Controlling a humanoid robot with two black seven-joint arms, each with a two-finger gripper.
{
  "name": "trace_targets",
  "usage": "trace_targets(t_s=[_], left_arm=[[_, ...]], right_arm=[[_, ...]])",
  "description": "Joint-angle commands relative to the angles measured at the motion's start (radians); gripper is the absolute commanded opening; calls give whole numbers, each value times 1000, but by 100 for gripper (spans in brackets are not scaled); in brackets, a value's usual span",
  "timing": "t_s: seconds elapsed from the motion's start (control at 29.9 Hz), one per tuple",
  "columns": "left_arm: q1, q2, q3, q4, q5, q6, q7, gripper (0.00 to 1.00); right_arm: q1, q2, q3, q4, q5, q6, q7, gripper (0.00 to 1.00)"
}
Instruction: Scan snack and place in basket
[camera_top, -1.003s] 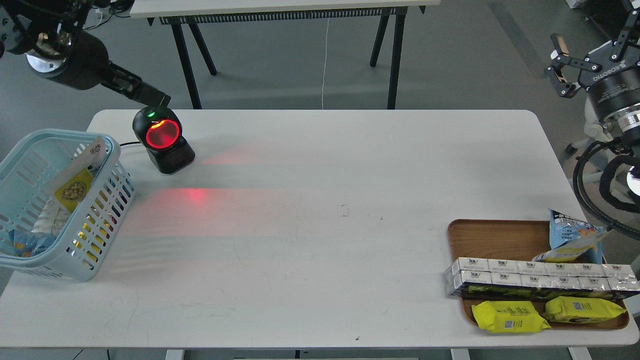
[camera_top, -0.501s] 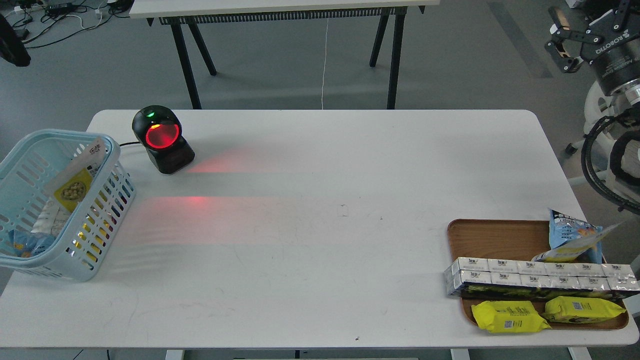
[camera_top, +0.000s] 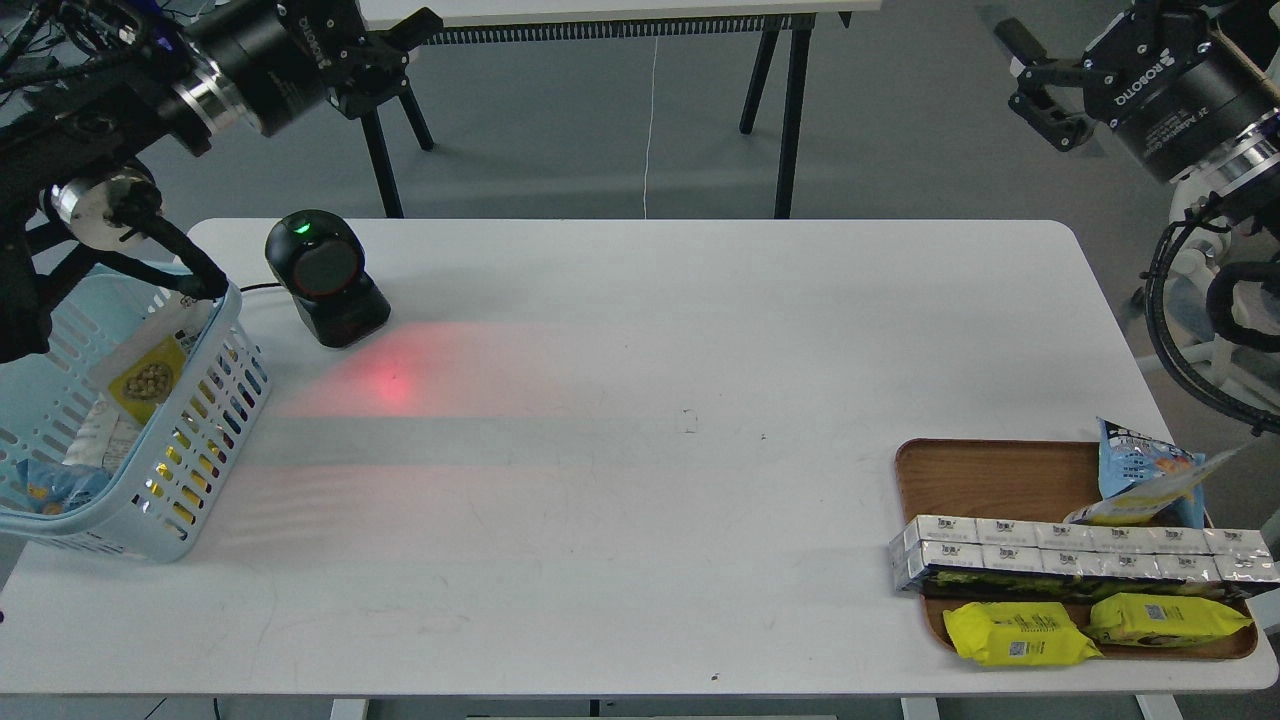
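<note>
The snack (camera_top: 150, 372), a yellow-and-white pouch with a round nut picture, leans inside the light blue basket (camera_top: 232, 318) at the table's left edge. My left gripper (camera_top: 415, 58) is raised at the top left, beyond the table's far edge, well above and to the right of the basket. Its fingers are spread and hold nothing. My right gripper (camera_top: 1022, 80) is raised at the top right, off the table, open and empty.
A black scanner (camera_top: 325, 280) stands by the basket and throws a red patch on the white table (camera_top: 640, 450). A wooden tray (camera_top: 985, 480) at the front right holds two flat yellow packets (camera_top: 1020, 632), silver boxes (camera_top: 1080, 555) and a blue-and-yellow bag (camera_top: 1145, 485).
My left arm has come back into view at the top left with its gripper open. My right gripper has moved up and left. The scanner's window has gone dark. The snack has not moved.
</note>
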Motion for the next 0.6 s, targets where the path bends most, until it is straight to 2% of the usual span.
trace_targets(t_s=[0.0,0.2,0.57], left_arm=[[53,-38,-26,-8,9,0,0,99],[85,-73,-15,-38,26,0,0,99],[155,-43,-15,-48,92,0,0,99]], right_arm=[[-23,37,-19,1,-1,0,0,100],[-51,52,-71,39,-2,0,0,100],[-48,149,-130,55,-76,0,0,100]])
